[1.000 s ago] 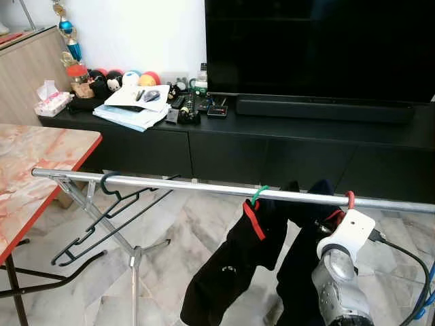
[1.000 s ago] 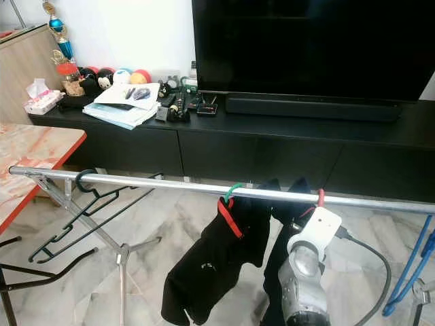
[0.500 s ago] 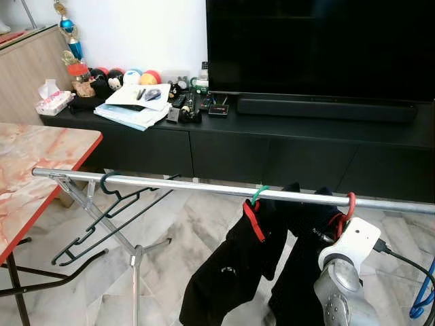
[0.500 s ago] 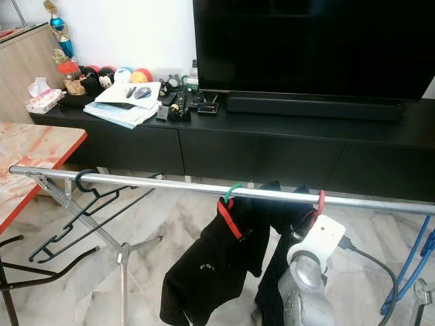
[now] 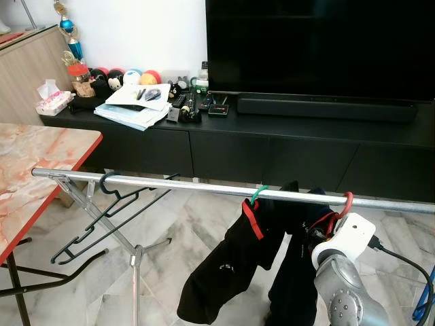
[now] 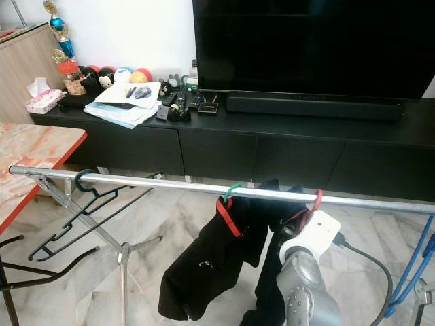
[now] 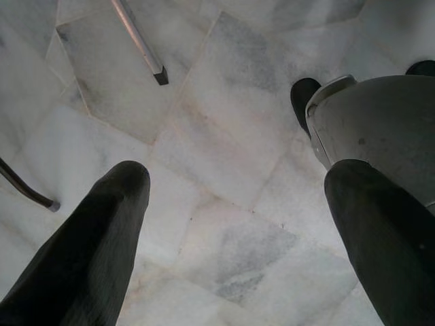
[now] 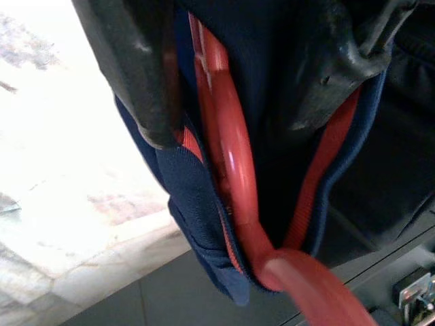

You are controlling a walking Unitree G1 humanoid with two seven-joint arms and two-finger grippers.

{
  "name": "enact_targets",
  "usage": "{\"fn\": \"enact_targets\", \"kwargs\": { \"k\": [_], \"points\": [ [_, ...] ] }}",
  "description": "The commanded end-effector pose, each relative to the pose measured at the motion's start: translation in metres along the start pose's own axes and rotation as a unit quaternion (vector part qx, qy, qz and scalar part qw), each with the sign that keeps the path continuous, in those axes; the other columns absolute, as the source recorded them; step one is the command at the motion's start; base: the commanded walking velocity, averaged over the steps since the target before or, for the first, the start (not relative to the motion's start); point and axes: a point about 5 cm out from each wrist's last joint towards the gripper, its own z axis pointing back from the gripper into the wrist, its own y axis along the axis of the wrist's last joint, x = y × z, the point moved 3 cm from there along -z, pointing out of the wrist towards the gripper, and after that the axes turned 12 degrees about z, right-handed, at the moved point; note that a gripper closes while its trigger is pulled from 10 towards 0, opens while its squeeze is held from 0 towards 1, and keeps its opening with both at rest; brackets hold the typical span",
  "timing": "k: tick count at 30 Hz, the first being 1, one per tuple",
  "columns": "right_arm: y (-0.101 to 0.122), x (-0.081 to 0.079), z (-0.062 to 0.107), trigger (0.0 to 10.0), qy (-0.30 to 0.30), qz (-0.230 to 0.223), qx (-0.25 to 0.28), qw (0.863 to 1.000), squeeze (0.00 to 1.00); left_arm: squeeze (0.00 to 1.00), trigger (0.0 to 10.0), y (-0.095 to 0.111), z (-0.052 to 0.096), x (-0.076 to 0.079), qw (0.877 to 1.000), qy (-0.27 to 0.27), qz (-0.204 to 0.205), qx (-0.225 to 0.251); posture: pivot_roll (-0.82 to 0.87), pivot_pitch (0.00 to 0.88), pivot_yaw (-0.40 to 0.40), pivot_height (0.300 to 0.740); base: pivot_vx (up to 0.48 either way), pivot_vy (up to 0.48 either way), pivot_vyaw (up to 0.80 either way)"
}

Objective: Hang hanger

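Note:
A red hanger (image 5: 348,202) has its hook over the silver rail (image 5: 183,183) of a drying rack, and a dark navy garment with red trim (image 8: 197,204) hangs from it. My right gripper (image 8: 231,88) is just below the rail, shut on the red hanger (image 8: 234,156) and the cloth around it, one finger (image 8: 136,68) on each side. Its white wrist (image 5: 343,238) hides the fingers in the eye views. A green hanger (image 5: 257,195) with a black garment (image 5: 228,272) hangs just to the left. My left gripper (image 7: 238,204) hangs open over the marble floor.
An empty black hanger (image 5: 109,204) hangs near the rail's left end. A marble-top table with a red edge (image 5: 34,163) stands at the left. A black TV cabinet (image 5: 272,136) and a TV (image 5: 319,47) are behind the rack. Blue hangers (image 6: 414,272) hang at the far right.
My right wrist has shifted a little under the rail. The red hook now sits fully over the rail, and the navy garment has swung with it.

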Motion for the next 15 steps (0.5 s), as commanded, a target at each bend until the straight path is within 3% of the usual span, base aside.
{"fn": "enact_targets", "kwargs": {
  "k": [1, 4, 7, 15],
  "points": [
    [0.008, 0.013, 0.005, 10.0, -0.027, -0.002, 0.022, 0.999, 0.00, 0.00, 10.0, -0.010, 0.002, -0.001, 1.000, -0.002, -0.009, -0.016, 0.05, 0.052, 0.071, 0.740, 0.000, 0.000, 0.00],
    [0.014, 0.023, 0.008, 10.0, -0.046, 0.085, 0.033, 0.995, 0.00, 0.00, 10.0, -0.010, 0.002, -0.001, 1.000, -0.003, -0.011, -0.016, 0.04, 0.053, 0.072, 0.740, 0.000, 0.000, 0.00],
    [0.010, 0.027, 0.013, 10.0, -0.051, 0.104, 0.014, 0.993, 0.00, 0.00, 10.0, -0.010, 0.002, -0.001, 1.000, -0.003, -0.012, -0.017, 0.04, 0.050, 0.071, 0.740, 0.000, 0.000, 0.00],
    [-0.002, 0.023, 0.020, 10.0, -0.047, 0.101, -0.013, 0.994, 0.00, 0.00, 10.0, -0.010, 0.002, -0.001, 1.000, -0.004, -0.014, -0.016, 0.04, 0.049, 0.070, 0.740, 0.000, 0.000, 0.00]
  ]
}}
